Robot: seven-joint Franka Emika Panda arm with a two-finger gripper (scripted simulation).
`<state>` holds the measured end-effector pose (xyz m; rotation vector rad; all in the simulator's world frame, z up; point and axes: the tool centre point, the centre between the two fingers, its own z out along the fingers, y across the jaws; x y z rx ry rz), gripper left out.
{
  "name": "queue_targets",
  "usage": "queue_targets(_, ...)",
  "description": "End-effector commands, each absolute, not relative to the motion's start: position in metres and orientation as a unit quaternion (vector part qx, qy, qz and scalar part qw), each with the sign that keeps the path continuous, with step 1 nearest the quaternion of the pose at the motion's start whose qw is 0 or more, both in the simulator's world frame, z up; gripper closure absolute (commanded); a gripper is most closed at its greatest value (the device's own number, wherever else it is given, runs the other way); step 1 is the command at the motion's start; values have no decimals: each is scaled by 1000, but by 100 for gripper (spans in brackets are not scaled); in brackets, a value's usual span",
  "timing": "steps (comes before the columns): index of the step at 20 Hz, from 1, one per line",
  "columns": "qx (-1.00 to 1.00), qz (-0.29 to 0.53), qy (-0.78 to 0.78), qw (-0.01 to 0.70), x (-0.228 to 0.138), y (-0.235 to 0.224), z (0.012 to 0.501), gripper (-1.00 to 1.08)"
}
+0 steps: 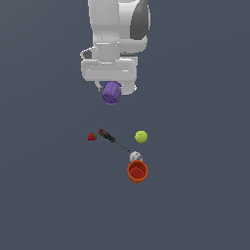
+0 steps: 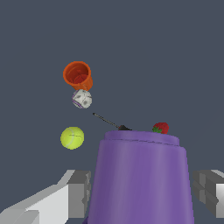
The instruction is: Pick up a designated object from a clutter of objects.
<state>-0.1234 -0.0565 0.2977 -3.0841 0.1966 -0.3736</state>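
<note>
While clamped between the fingers of the gripper (image 1: 112, 89), the small purple tapered plastic cup (image 1: 111, 93) hangs above the clutter. Likely light, rigid, smooth-walled; taper invites slipping. Side-wall hold looks right. Orange-red cup (image 1: 137, 171) sits below, untouched.

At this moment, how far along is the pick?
Done: the purple cup hangs in the claw, apart from the clutter. The orange cup, white ball, yellow-green ball, screwdriver and strawberry lie untouched. Left: probably nothing but holding.
</note>
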Motion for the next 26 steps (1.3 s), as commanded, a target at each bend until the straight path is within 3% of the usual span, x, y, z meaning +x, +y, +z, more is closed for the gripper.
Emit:
queue_targets(1, -991, -120, 63, 14, -126, -60, 319, 108)
queue_targets(14, -991, -120, 63, 15, -130, -76, 398, 108)
queue_targets(26, -991, -120, 63, 15, -129, -78, 409, 108)
